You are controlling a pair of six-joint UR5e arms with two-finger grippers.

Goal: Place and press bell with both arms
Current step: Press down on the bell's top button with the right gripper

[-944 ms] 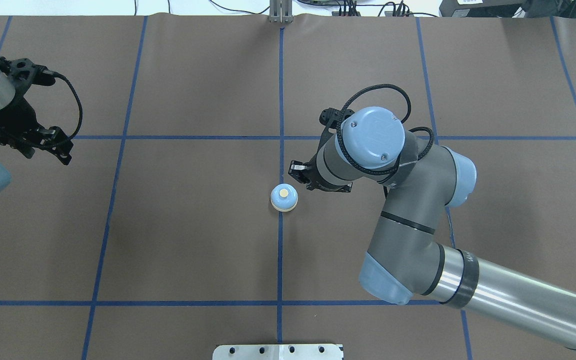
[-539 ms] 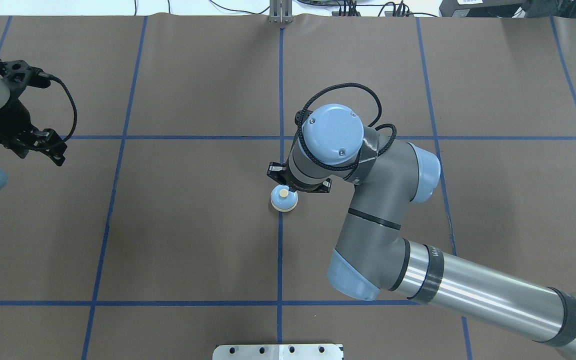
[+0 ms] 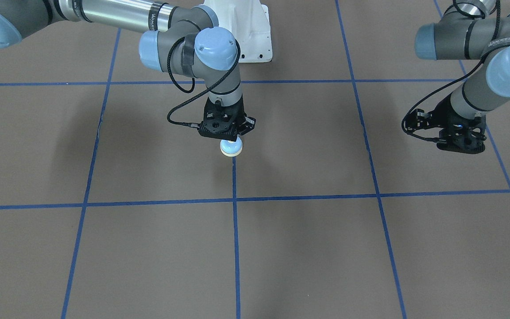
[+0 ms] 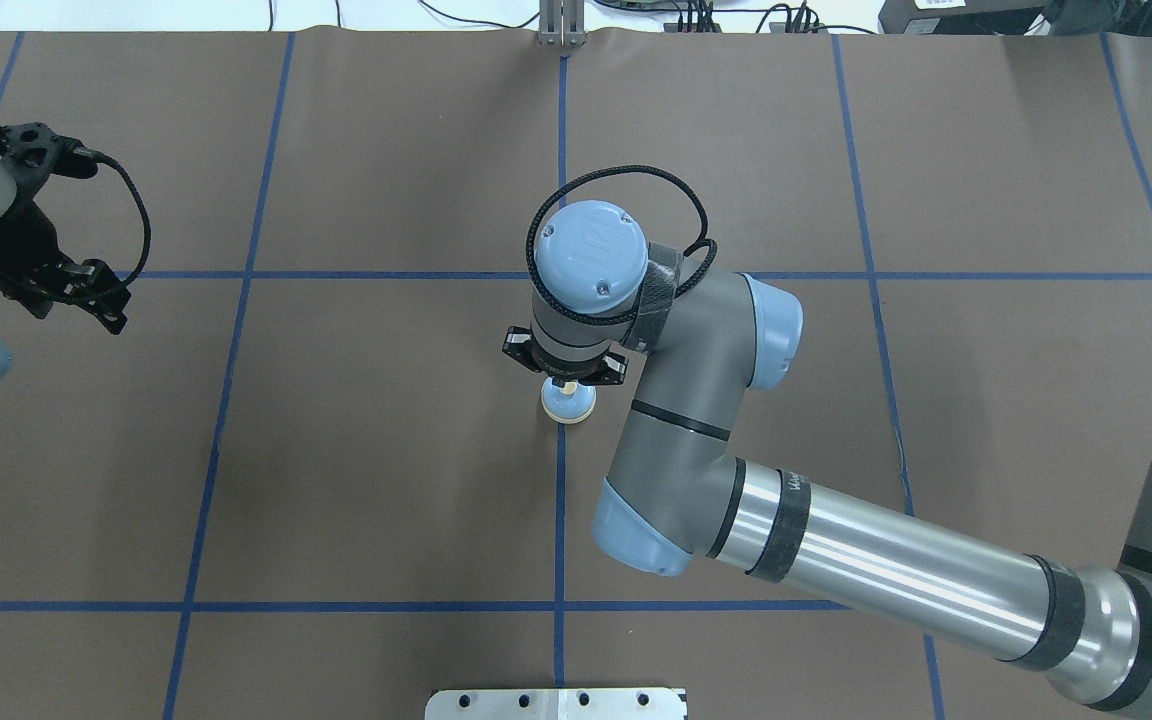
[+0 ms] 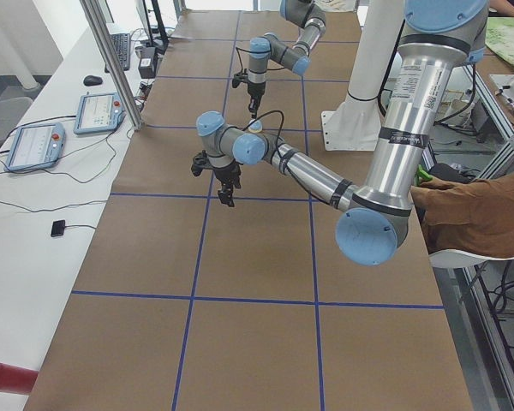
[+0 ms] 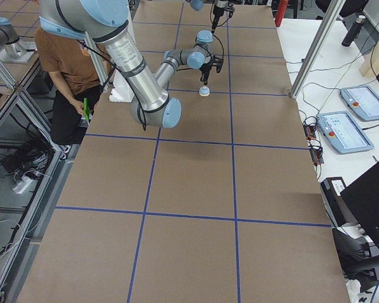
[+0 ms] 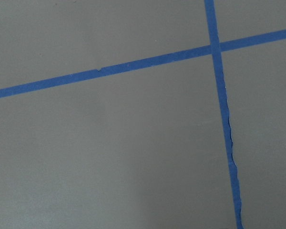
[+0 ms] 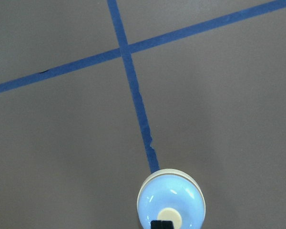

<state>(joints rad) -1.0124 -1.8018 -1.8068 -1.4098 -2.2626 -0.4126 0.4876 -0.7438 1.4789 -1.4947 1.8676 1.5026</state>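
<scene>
Right claw (image 8: 162, 223) closed, tip just above the bell (image 8: 174, 195)

Its shut fingers are still above the cream button. The bell stands on the blue tape line (image 4: 560, 500), just toward 6 o'clock from a tape crossing in the overhead view, far from every edge of the desk (image 4: 386, 450). The right arm (image 4: 886, 560) enters from 4 o'clock. Far off at 9 o'clock, well in from the desk's edge, the left claw (image 4: 101, 300) hangs with fingers parted, gripping nothing.

Right gripper (image 4: 566, 380) downward, left gripper (image 4: 84, 292) aside.
</scene>
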